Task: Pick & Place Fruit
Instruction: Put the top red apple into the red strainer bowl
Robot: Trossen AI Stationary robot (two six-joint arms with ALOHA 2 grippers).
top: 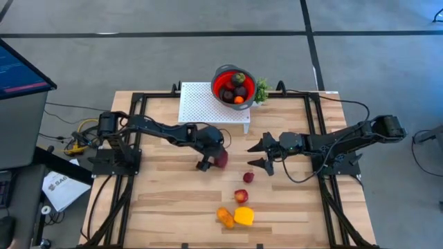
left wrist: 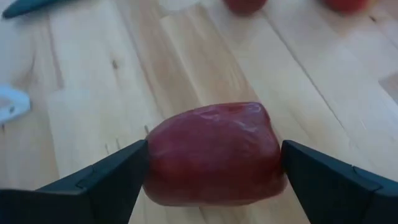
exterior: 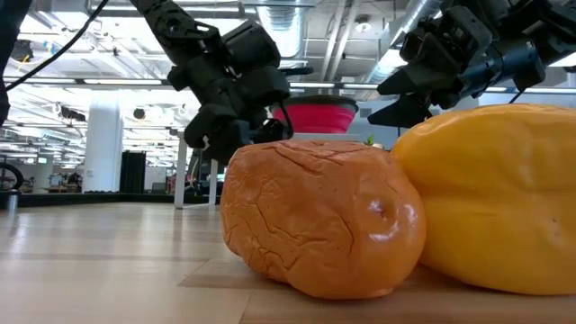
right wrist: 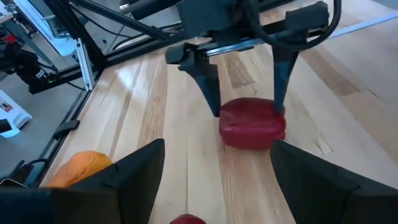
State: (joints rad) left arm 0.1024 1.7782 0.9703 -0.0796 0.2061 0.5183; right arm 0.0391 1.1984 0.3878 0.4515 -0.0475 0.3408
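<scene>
Low view: orange fruit (exterior: 319, 220) and yellow fruit (exterior: 490, 193) nearest, both on desk (exterior: 99, 261), unplaced

High view: red bowl (top: 233, 86) already holds several pieces; small red pieces (top: 241, 196) loose on wood; four-plus left, judged roughly half done

Left wrist view: left hand (left wrist: 211, 171) clamped on maroon fruit (left wrist: 214, 152), low over desk

Right wrist view: right hand (right wrist: 214, 165) spread open, empty, near same maroon fruit

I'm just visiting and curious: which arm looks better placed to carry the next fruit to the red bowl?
The left. Its gripper is already shut on the maroon fruit, a finger on each side. The right gripper hangs open and empty near the table's middle.
</scene>
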